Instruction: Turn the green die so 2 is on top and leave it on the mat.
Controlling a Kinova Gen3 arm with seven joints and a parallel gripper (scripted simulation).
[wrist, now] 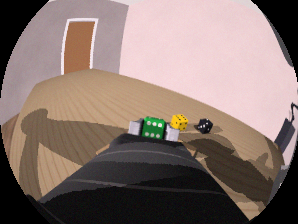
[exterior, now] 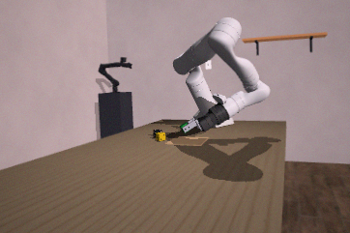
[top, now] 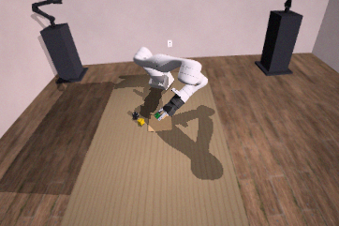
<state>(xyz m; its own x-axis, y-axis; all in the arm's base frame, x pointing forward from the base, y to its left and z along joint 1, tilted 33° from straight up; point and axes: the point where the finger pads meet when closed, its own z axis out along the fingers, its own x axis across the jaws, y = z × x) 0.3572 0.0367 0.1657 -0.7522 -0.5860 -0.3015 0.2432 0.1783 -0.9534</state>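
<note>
The gripper (top: 160, 114) (exterior: 189, 126) (wrist: 153, 126) is gripping the green die (top: 157, 115) (exterior: 184, 127) (wrist: 153, 128); the wrist view is showing its pips, while the exterior view is revealing the gripper tilting above the table (top: 154, 177) (exterior: 145, 183) (wrist: 120, 85).
</note>
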